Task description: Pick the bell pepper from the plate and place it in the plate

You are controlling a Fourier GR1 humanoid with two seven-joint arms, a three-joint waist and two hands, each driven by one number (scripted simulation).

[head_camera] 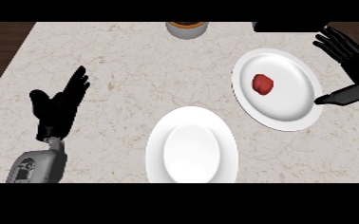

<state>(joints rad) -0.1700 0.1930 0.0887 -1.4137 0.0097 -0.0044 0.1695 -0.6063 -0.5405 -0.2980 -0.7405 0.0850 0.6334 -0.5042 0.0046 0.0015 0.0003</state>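
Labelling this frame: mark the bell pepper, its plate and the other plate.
bell pepper (263, 83), head view, middle of the red body.
right plate (294, 111), head view, bare lower surface.
near plate (191, 149), head view, bare centre.

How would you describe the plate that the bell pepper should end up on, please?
On the pale marble counter lie two white plates. The target plate is nearest the bottom edge, near the middle. Unlike the other plate, it holds no red bell pepper.
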